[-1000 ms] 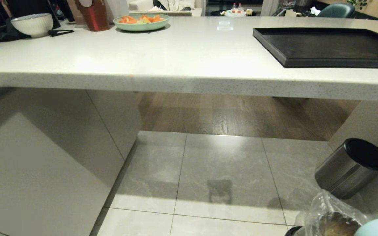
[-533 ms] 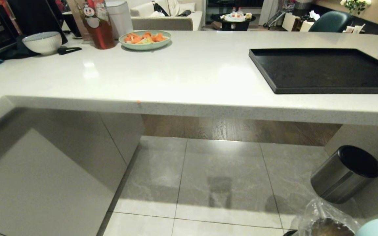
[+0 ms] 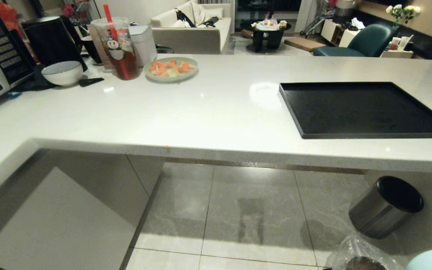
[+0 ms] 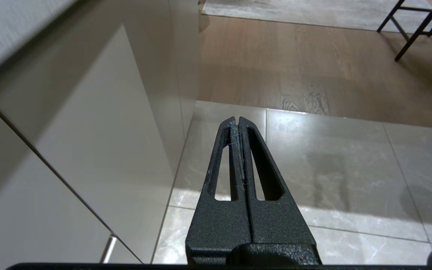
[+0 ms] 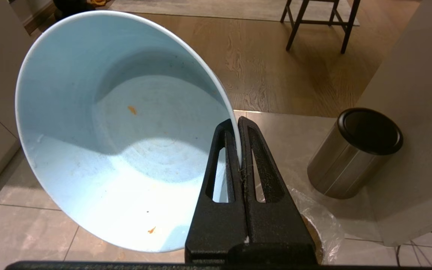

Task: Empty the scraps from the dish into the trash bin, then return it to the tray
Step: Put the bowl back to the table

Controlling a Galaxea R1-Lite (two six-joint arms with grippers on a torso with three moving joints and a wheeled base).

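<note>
Bowl (image 5: 118, 150) is pinched by its rim in the right gripper (image 5: 238, 123), jaws squeezed tight on the thin wall, and it's tipped up on edge so you look straight into it. Pretty much empty inside, just a couple of tiny orange specks (image 5: 132, 109) stuck to the blue. In the head view only a sliver of the bowl shows, way down at the near right corner, right beside the bin (image 3: 362, 258) with its crinkly clear bag, which sits on the floor tiles just under and beside the bowl. A second steel bin with a black lid (image 3: 386, 206) stands a bit farther back on the right, next to the counter's side panel. Tray (image 3: 366, 110) is up on the white counter (image 3: 201, 112) on the right side, nothing on it. Over on the far left of the counter there's a green plate (image 3: 171, 69) piled with orange slices, a drink cup (image 3: 116, 47) with a red straw, and a white ribbed bowl (image 3: 62, 73) by the microwave. Left gripper (image 4: 237, 122) is just hanging low over the floor next to the cabinet (image 4: 99, 123), jaws pressed together on nothing.
</note>
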